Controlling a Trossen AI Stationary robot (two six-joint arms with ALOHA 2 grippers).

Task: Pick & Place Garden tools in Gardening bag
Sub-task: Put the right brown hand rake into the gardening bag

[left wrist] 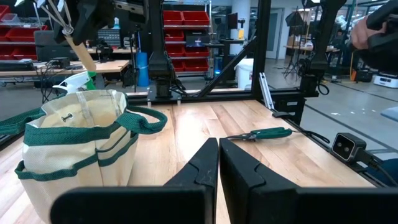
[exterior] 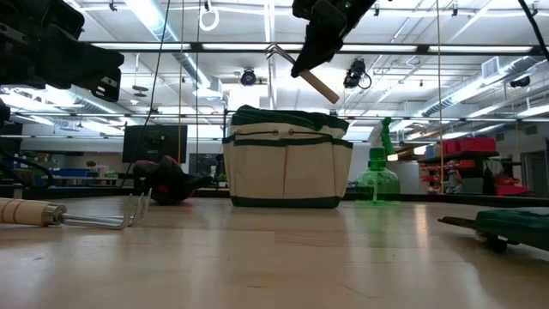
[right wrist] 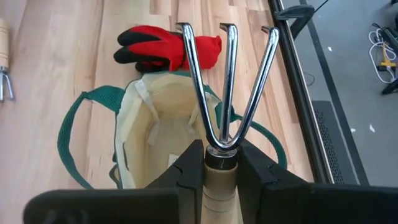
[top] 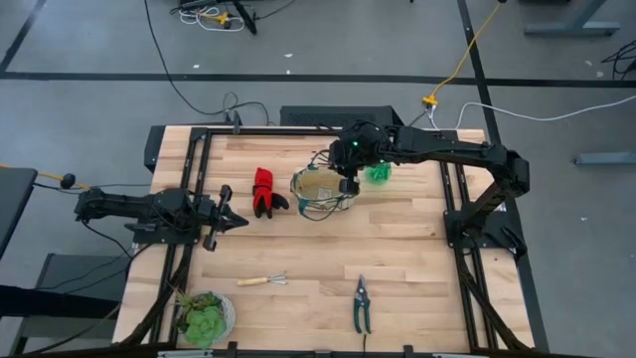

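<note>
Pale wooden tabletop (top: 397, 244) carries one tan gardening bag (top: 322, 191), one pair of red-and-black gloves (top: 265, 191) beside it, one green spray bottle (top: 379, 174), one wooden-handled fork (top: 263, 281), one pair of green-handled pruning shears (top: 362, 304) and one potted succulent (top: 204, 316); right gripper (right wrist: 221, 163) grasps a three-pronged wooden-handled rake (right wrist: 227, 81) above the bag's mouth; left gripper (top: 237, 221), clenched on nothing, waits well left of the bag.

A green succulent in a pale round pot (top: 205, 316) sits at the near left corner of the wooden table (top: 328, 261). Beyond the table's far edge, a yellow cable (top: 459, 62) and black cables (top: 169, 75) trail across the grey floor.
</note>
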